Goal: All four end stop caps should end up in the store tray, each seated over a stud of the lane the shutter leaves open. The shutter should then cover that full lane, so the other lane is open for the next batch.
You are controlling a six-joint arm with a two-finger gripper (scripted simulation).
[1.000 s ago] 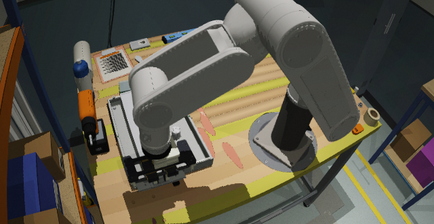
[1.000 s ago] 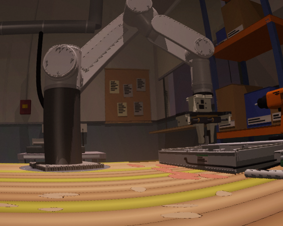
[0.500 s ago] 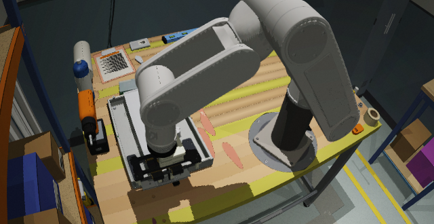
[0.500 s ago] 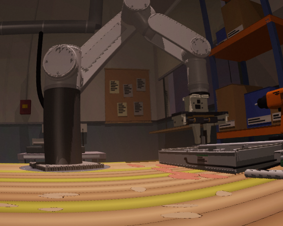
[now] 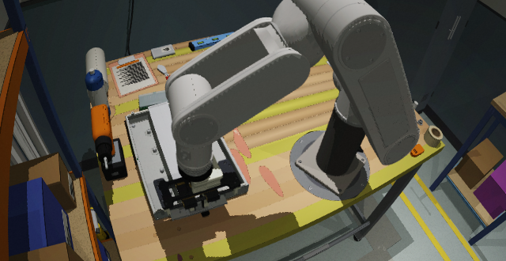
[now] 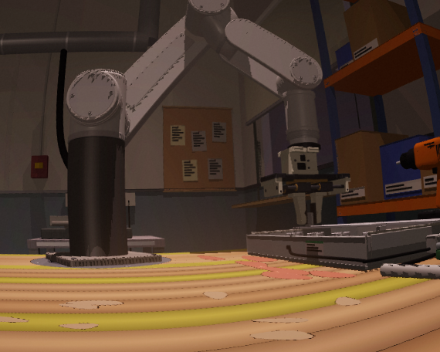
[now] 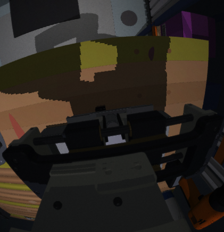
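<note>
The gripper [image 6: 308, 220] stands just above the near end of the grey store tray [image 5: 184, 162], and its fingers are open and empty. The tray lies lengthwise on the bench; its left lane shows a row of bare studs [image 5: 154, 150], and the light shutter [image 5: 168, 134] lies over the right lane. My wrist and gripper body hide the tray's near end from the side camera. No caps show.
The bench's near edge [image 5: 237, 237] is close below the tray. An orange drill [image 5: 103, 132] lies left of the tray, a pen-like tool [image 6: 415, 270] near it. My base [image 5: 330, 164] stands to the right, with pink floor marks [image 5: 253, 162] between.
</note>
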